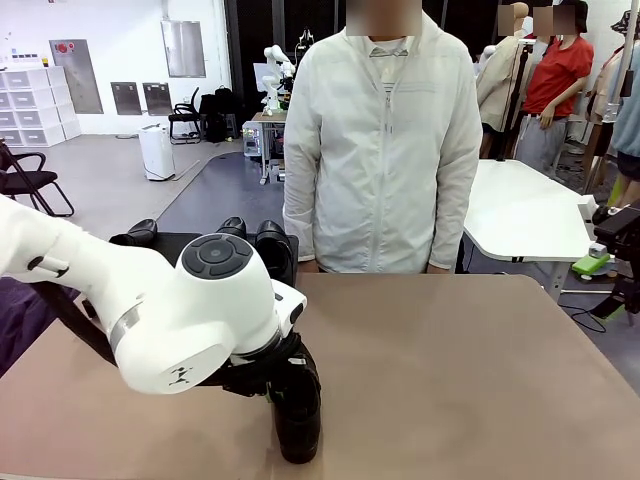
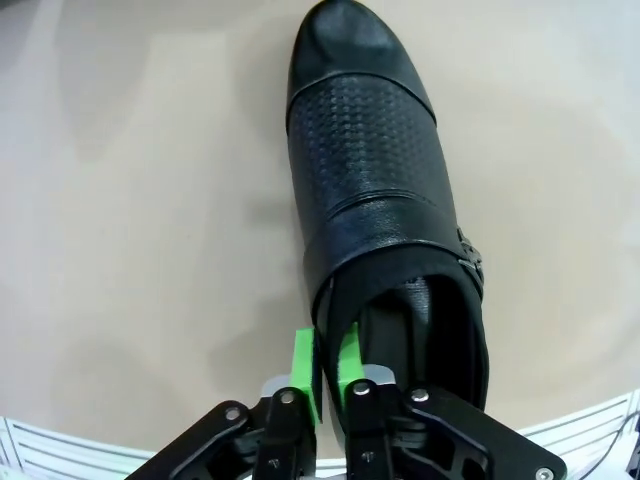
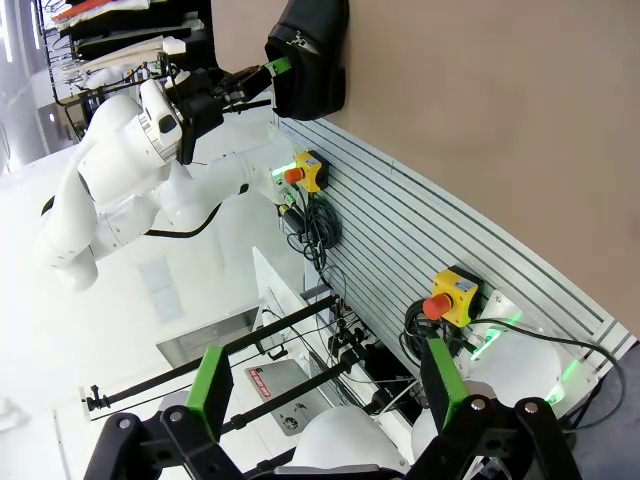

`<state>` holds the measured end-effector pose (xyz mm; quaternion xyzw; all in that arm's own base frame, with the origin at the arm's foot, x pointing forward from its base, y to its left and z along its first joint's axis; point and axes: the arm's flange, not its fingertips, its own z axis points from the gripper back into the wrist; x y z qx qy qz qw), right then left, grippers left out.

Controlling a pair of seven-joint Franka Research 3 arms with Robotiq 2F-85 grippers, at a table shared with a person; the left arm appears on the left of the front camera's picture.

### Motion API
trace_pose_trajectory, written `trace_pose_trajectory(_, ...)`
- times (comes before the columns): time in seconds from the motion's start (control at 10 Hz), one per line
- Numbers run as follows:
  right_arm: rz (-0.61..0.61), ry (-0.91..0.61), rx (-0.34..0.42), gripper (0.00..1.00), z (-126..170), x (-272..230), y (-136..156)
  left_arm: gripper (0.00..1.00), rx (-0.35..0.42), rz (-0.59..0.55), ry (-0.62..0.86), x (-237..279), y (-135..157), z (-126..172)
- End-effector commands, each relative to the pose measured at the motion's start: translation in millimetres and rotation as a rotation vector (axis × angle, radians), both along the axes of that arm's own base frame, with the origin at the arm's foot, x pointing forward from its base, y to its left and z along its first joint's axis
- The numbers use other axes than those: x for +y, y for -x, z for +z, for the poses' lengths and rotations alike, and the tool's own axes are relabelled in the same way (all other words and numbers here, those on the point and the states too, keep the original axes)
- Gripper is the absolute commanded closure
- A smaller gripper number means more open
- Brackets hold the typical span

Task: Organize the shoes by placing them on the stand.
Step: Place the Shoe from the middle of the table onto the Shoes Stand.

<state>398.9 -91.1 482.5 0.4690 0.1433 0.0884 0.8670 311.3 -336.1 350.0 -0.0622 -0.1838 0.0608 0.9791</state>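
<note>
Near the table's (image 1: 450, 380) robot-side edge lies a black shoe (image 2: 385, 190), toe pointing away from the left claw (image 2: 328, 368), whose green pads pinch the side wall of its collar. Three more shoes (image 1: 262, 240) sit on the stand (image 1: 180, 243) at the far-left edge. Off the table, the right claw (image 3: 330, 395) gapes wide, holding nothing.

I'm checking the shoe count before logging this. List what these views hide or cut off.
- Stand, front view: mostly behind the left arm; its sections can't be counted.
- Shoes on the stand: partly hidden by that arm, number unclear.
- Shoe on the table: its heel end is covered by the left gripper in the left wrist view.
</note>
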Motion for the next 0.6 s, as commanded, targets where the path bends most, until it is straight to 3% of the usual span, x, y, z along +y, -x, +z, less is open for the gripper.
trace_pose_trajectory(0.0,-0.003,0.019,0.010,0.00,5,-1,-1,1.00,-0.033,0.009,0.002,-6,0,-8)
trace_pose_trajectory(0.2,-0.003,0.019,0.010,0.00,5,-1,-1,1.00,-0.061,-0.044,0.019,0,9,12)
trace_pose_trajectory(0.5,-0.003,0.019,0.010,0.00,5,-1,-1,1.00,-0.135,-0.172,0.054,37,34,97)
